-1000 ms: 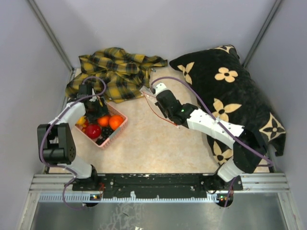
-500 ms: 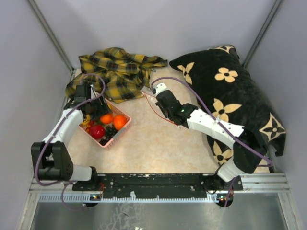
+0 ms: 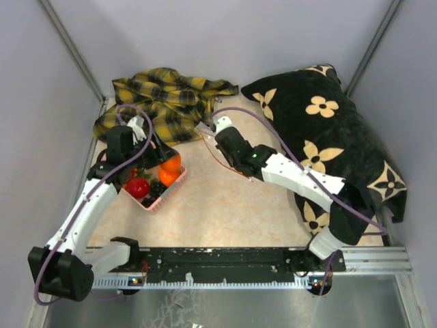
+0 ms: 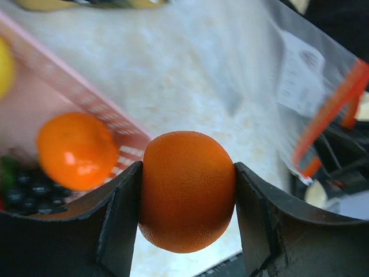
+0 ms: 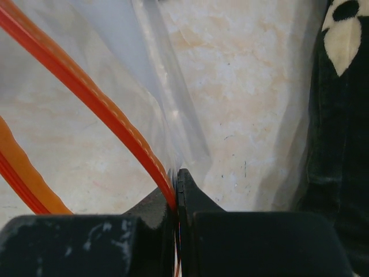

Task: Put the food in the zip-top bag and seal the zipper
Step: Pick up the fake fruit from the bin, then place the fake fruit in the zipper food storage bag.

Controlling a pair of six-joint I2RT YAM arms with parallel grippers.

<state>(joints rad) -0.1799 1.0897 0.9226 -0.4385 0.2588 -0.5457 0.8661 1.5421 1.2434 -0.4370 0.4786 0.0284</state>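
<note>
Bases of both arms sit along the near edge of the counter [image 3: 225,212]. From there the left arm [image 3: 87,205] reaches forward to a pink basket [image 3: 169,190] that lies on the counter's left side. In the basket are a red apple [image 3: 138,186], dark grapes [image 3: 156,188] and a spare orange ball [image 3: 168,177]. The left wrist view also catches a yellow lemon [image 4: 3,66] at its edge.

Just past these, at the basket's corner nearest the bag, the left jaws are clamped on an orange ball [image 4: 187,190]. One dark finger [image 4: 118,213] presses each side of it. The ball is held above the basket's rim, clear of the other food.

Across a strip of bare counter, the right arm [image 3: 300,179] stretches in from the right. The right jaws are pressed tight together on the zipper [image 5: 109,118], pinching the red strip and the clear film beside it. A second run of the strip curves apart from the pinched one at the lower left of the right wrist view. The zip-top bag [image 4: 271,52] sags from this grip near the middle of the counter, its white label [image 4: 302,72] facing the held ball.

Farthest back, a yellow plaid cloth [image 3: 167,99] is bunched on the left. A black pillow [image 3: 328,130] with cream flowers fills the right.
</note>
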